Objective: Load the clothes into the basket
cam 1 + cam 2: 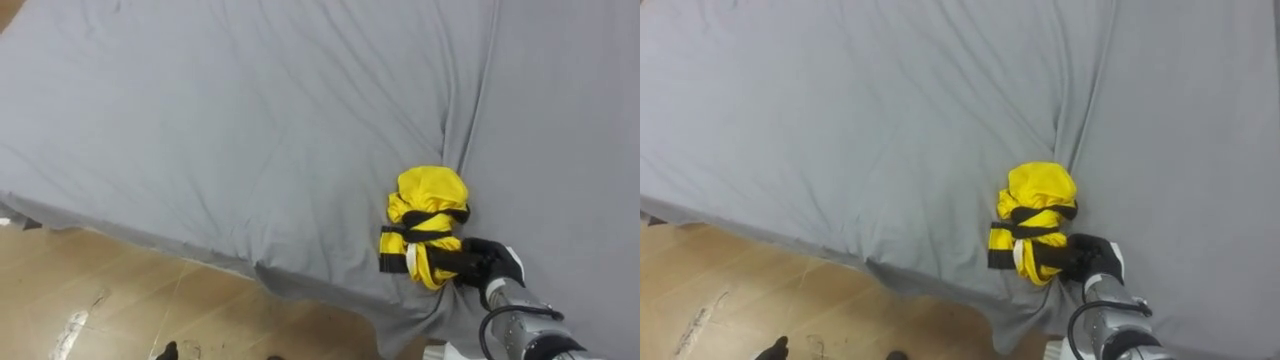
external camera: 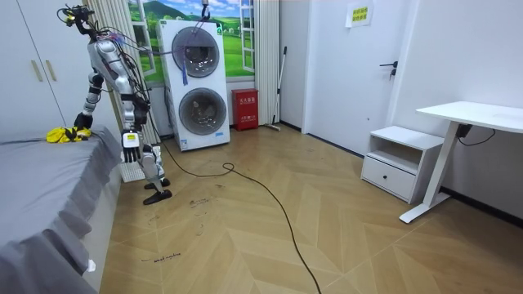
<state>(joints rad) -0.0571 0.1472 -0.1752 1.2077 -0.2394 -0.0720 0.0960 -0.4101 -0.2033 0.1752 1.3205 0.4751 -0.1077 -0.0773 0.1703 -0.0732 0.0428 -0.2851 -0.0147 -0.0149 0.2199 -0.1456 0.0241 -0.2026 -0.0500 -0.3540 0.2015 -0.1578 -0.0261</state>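
While standing at the bedside, gripping 1 bundled yellow garment with black bands (image 1: 425,222) in the right hand (image 1: 488,264), curled round its lower right end. Lying crumpled on the grey bedsheet (image 1: 250,120), close to the bed's edge above the wooden floor (image 1: 120,300). As for the left hand (image 2: 129,143), hanging low beside the legs; open or closed, cannot tell.

bundled yellow fabric garment (image 1: 428,195) carried black bands | wrinkled grey cloth bedsheet (image 1: 250,120) was plain | tan wooden floor (image 2: 327,204) showed herringbone pattern
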